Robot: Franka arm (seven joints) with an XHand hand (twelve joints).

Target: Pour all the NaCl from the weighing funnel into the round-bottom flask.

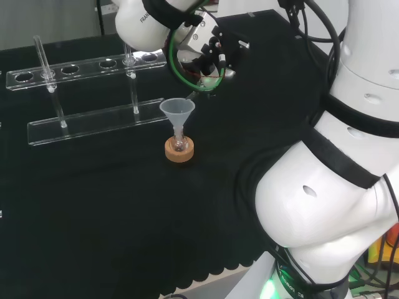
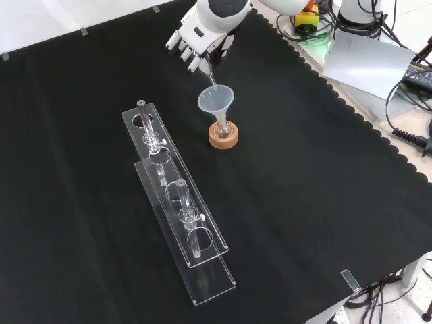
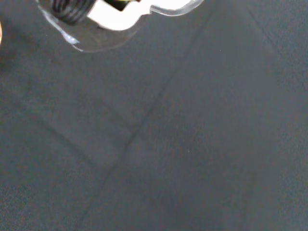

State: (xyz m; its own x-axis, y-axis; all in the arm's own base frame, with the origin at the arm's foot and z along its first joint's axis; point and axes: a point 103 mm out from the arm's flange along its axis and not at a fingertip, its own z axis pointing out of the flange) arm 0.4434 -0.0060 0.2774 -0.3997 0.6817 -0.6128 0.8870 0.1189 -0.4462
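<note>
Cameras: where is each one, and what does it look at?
Head view: behind and above the arm, facing the bench; white arm links at right.
Front view: opposite, looking down; hand enters from the top.
Wrist view: by the palm, facing black cloth.
Head and front both show the funnel on its cork ring.

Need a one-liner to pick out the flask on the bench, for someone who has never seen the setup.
In the front view, find the long clear rack lying on the black cloth. Up and right of its far end stands a small round-bottom flask on a cork ring. It alone has a clear funnel in its neck.
</note>
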